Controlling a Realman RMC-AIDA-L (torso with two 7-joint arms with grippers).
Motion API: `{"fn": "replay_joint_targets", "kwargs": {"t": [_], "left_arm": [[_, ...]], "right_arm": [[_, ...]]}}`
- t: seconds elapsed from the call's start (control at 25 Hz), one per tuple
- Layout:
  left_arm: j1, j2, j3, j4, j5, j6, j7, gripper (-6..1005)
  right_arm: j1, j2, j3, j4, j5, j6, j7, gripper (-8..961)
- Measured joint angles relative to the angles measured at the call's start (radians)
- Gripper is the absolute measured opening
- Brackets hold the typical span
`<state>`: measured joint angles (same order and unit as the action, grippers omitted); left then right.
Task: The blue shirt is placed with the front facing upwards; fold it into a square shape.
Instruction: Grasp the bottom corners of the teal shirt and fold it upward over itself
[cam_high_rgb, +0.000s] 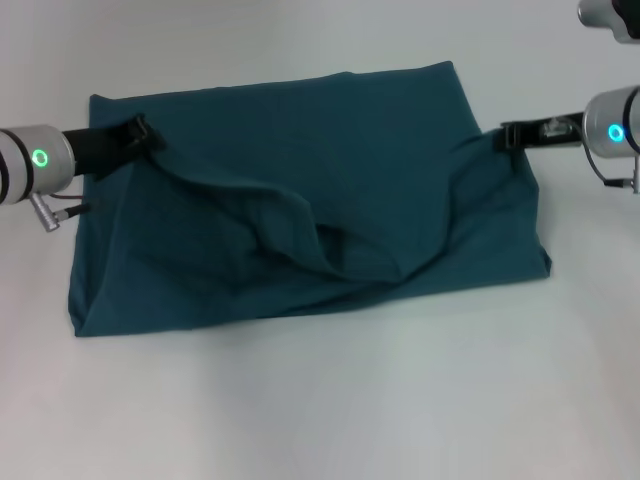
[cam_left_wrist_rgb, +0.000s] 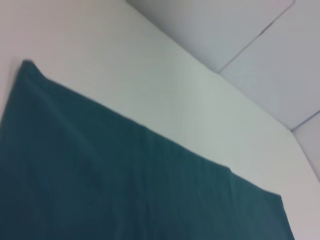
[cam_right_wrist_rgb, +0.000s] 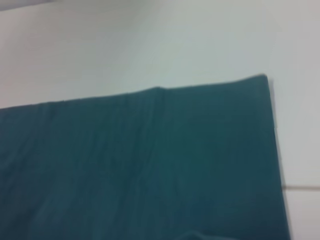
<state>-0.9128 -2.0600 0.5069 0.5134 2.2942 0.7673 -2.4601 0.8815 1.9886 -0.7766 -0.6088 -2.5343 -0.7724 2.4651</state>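
Note:
The blue shirt (cam_high_rgb: 330, 160) lies on the white table as a wide, roughly rectangular teal slab, with no print or collar showing. My left gripper (cam_high_rgb: 143, 133) is at its left edge and my right gripper (cam_high_rgb: 508, 136) at its right edge, each shut on a pinch of the top layer. That layer rises toward both grippers, and its free edge sags in a curve across the middle (cam_high_rgb: 330, 255). Both wrist views show only flat teal cloth, the shirt (cam_left_wrist_rgb: 100, 175) and the shirt (cam_right_wrist_rgb: 150, 165), against the table; no fingers appear in them.
The white table (cam_high_rgb: 320, 410) surrounds the shirt, with bare surface in front of it and behind it. Part of another robot piece (cam_high_rgb: 610, 15) shows at the top right corner. A wall panel (cam_left_wrist_rgb: 240, 30) stands beyond the table's far edge.

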Motion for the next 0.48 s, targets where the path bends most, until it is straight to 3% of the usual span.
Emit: {"fn": "replay_joint_targets", "kwargs": {"t": [0.24, 0.48], "left_arm": [[-0.018, 0.007, 0.01, -0.008, 0.003, -0.053, -0.006, 132], [-0.042, 0.011, 0.085, -0.025, 0.008, -0.122, -0.007, 135]], "right_arm": [[0.036, -0.005, -0.006, 0.013, -0.002, 0.036, -0.001, 109], [0.052, -0.006, -0.042, 0.055, -0.004, 0.085, -0.01, 115]]}}
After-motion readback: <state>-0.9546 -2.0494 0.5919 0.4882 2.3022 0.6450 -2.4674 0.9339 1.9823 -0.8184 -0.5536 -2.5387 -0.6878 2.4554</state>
